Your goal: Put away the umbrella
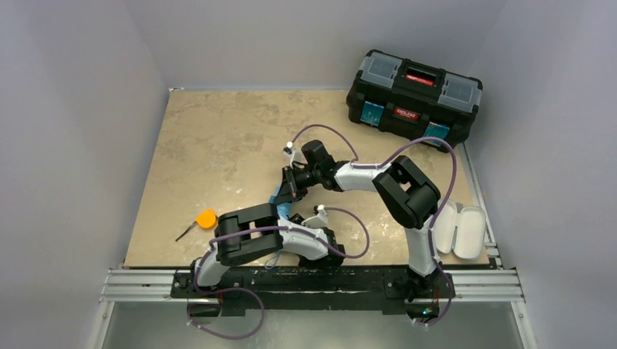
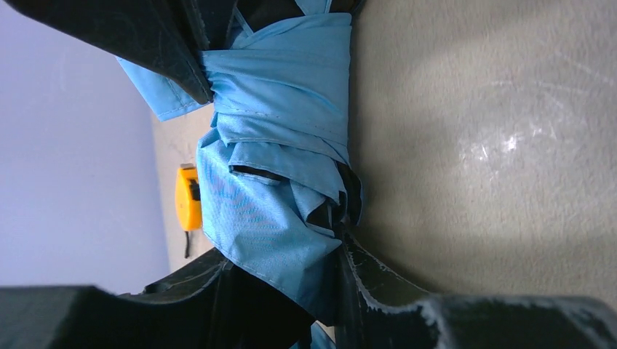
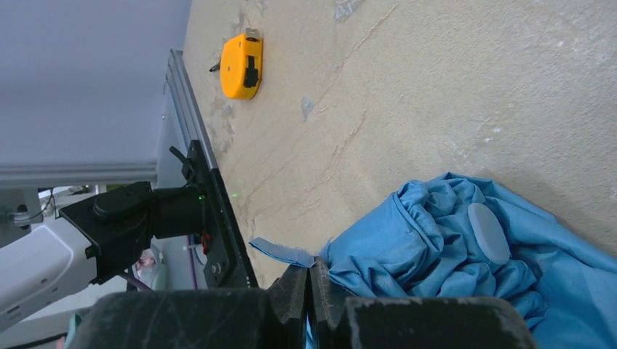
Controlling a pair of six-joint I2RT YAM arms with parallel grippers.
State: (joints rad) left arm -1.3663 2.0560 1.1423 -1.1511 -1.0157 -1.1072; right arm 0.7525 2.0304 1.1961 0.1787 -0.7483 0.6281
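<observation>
While the left fingers point(image 2: 156, 40) clamp the umbrella point(image 2: 276, 145) bundle from nine and three o'clock, the right fingers point(image 3: 291, 287) are clenched, pinching its fabric edge.

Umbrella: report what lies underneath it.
Around the crumpled light blue fabric umbrella only the beige mottled tabletop shows; whatever lies beneath its folds is hidden.

One umbrella point(image 2: 276, 145), one orange tape measure point(image 1: 207, 218), one black toolbox point(image 1: 413, 96), one pale case point(image 1: 460, 229) — open

umbrella point(image 1: 278, 196) mostly hidden from above, cropped in wrist views
</observation>
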